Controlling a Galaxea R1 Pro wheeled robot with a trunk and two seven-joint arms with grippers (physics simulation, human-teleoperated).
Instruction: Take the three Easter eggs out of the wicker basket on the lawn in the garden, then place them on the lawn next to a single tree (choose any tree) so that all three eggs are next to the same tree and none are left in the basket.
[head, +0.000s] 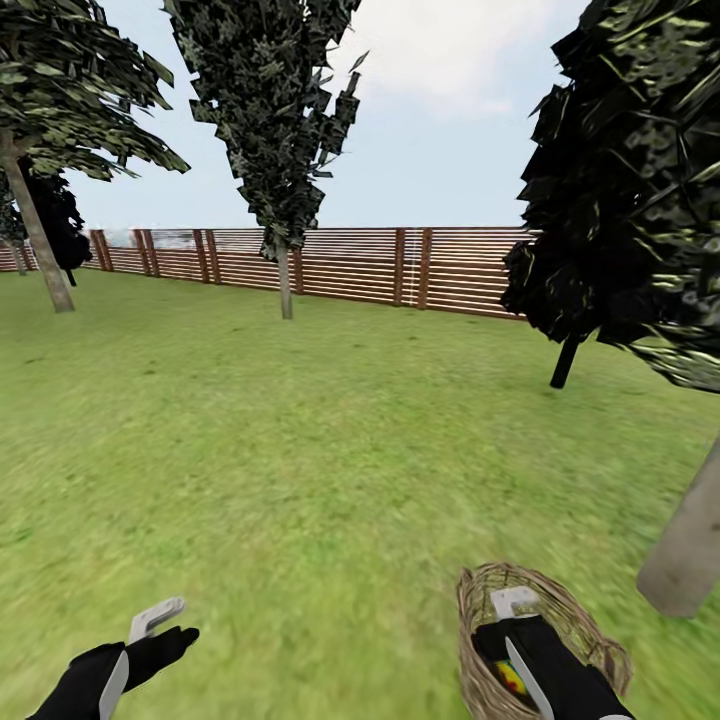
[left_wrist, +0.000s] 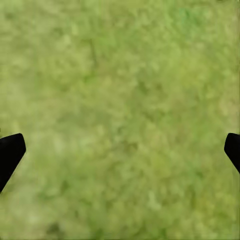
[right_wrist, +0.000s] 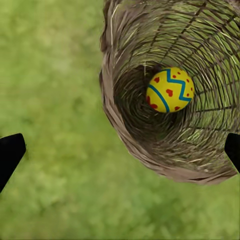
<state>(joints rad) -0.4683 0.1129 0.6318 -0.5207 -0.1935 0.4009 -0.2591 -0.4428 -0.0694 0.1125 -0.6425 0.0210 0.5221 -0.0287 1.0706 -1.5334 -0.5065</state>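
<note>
Your left gripper (head: 165, 622) idles low over bare lawn (head: 300, 450), fingers spread, holding nothing. Your right gripper (right_wrist: 120, 147) hangs above the basket (right_wrist: 150, 150), wide open and empty; one egg (right_wrist: 170, 90) lies deep inside, off its centreline. Centre over the egg first, then drop straight down, clear of the rim.

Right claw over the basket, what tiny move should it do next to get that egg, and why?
Probably slide the right claw sideways until it is centred over the egg, then dip in. It hangs open above the wicker basket, but the wrist view shows the egg off toward one fingertip, lying deep inside, so going straight down might catch the woven wall.
</note>
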